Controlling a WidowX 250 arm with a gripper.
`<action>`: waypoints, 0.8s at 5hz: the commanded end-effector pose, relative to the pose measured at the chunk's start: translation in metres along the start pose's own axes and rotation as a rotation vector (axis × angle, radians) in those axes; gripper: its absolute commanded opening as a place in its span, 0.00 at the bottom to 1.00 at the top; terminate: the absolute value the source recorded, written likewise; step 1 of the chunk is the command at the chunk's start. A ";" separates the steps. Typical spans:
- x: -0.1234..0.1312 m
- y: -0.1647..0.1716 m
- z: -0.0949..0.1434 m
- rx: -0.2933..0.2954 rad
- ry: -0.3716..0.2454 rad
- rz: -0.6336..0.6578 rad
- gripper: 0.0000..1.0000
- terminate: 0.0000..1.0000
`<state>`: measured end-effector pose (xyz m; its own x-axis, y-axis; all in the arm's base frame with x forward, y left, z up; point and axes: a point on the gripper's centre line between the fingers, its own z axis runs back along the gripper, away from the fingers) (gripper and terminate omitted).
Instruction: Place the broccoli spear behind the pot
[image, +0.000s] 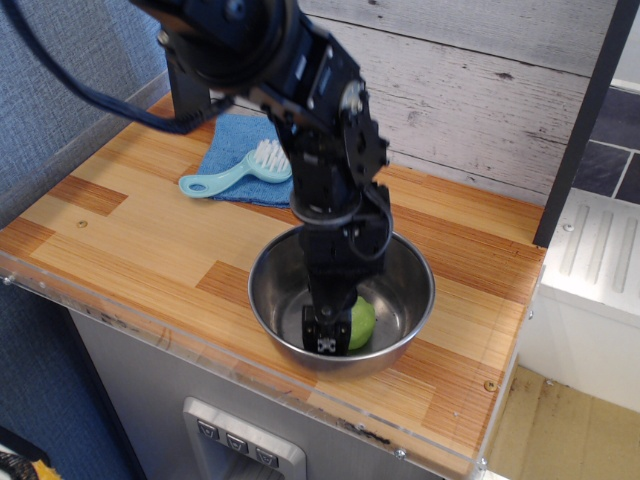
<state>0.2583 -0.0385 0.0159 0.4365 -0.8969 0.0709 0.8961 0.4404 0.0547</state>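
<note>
Right now, as I see it from my own arm:

Broccoli spear: the broccoli spear (360, 322) sits on the floor of the pot, toward 5 o'clock from the pot's centre. Only a rounded light-green part shows; the rest is hidden behind my arm.

My jaws: "jaws" (328, 338) are down inside the pot, at about 9 o'clock of the broccoli spear and touching or just beside it. Whether they are released or clenched on it I cannot tell, because the black housing covers the tips from this view.

Pot: the pot (408, 262) stands on the surface near its front edge, upright, shiny inside, with its rolled rim clear all round except where my arm crosses it at about 11 o'clock.

My arm: the black arm (320, 150) comes in from 11 o'clock, bends over the pot's rear rim and points steeply down into it.

Brush: a pale teal brush (222, 178) with white bristles lies at 10 o'clock from the pot, well apart from it, its bristle end resting on the cloth.

Cloth: a blue cloth (232, 140) lies flat at 11 o'clock, close to the back wall.

Surface: the wooden surface (120, 230) carries all of these.
</note>
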 end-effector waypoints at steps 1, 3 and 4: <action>0.003 0.008 0.003 0.056 0.007 -0.008 0.00 0.00; -0.002 0.012 0.012 0.077 0.001 0.008 0.00 0.00; -0.001 0.014 0.022 0.091 -0.015 0.010 0.00 0.00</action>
<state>0.2636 -0.0338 0.0260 0.4419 -0.8947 0.0652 0.8885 0.4465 0.1055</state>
